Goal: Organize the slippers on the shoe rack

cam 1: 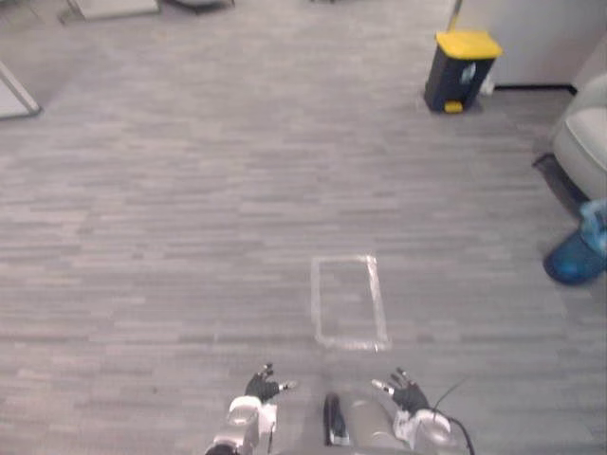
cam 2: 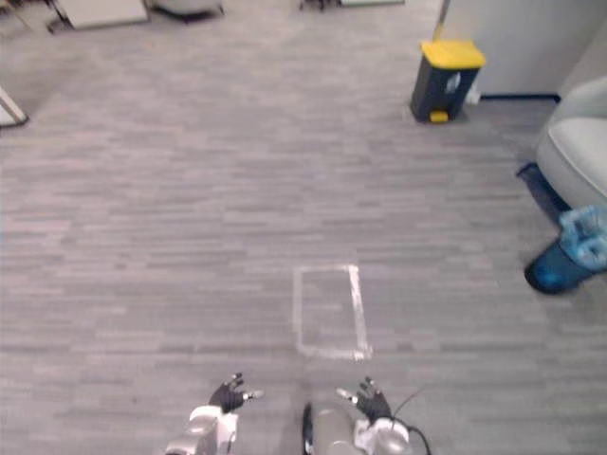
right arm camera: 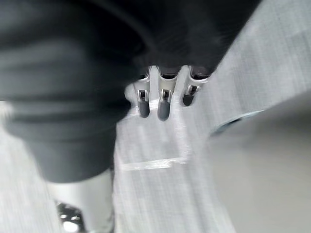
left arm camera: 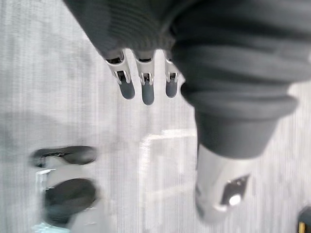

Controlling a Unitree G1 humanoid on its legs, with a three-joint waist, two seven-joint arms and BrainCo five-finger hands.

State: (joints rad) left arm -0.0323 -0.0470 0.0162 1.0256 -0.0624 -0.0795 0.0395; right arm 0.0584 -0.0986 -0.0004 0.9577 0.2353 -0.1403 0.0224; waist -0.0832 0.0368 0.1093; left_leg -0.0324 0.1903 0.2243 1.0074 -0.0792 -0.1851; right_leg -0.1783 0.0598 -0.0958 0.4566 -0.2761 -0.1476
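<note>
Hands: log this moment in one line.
left hand open, holding nothing | right hand open, holding nothing | taped rectangle just ahead | yellow-lidded bin far right

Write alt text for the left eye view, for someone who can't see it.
The robot's left hand and right hand hang open and empty above a grey wood-patterned floor, just short of a pale tape rectangle. Farther off stands a dark bin with a yellow lid; a blue container sits at the right edge.
</note>
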